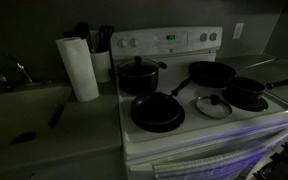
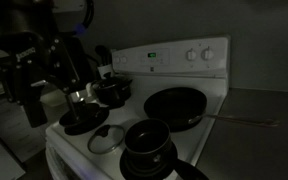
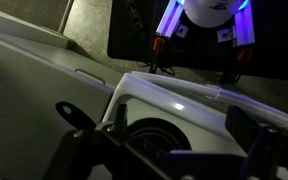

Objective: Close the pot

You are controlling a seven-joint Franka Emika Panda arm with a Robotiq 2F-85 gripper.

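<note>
Pincer (image 3: 164, 150) spread, nothing between fingers. Small shallow black saucepan with long straight handle (image 1: 246, 92) stands uncovered, well apart from pincer; round glass lid (image 1: 214, 105) lies just beside it. We judge lid light, stiff, slippery, breakable: we'd grip centre knob

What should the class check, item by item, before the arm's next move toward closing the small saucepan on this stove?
1. Find the glass lid: it lies on the stove top beside the saucepan. Ok.
2. See that the saucepan is uncovered, with nothing on its rim. Ok.
3. See that the claw is open and empty in the wrist view. Ok.
4. See that the claw is above the glass lid. Not ok: the wrist view shows the stove's corner and a burner, no lid.
5. See that the lid's knob faces up. Ok.
</note>
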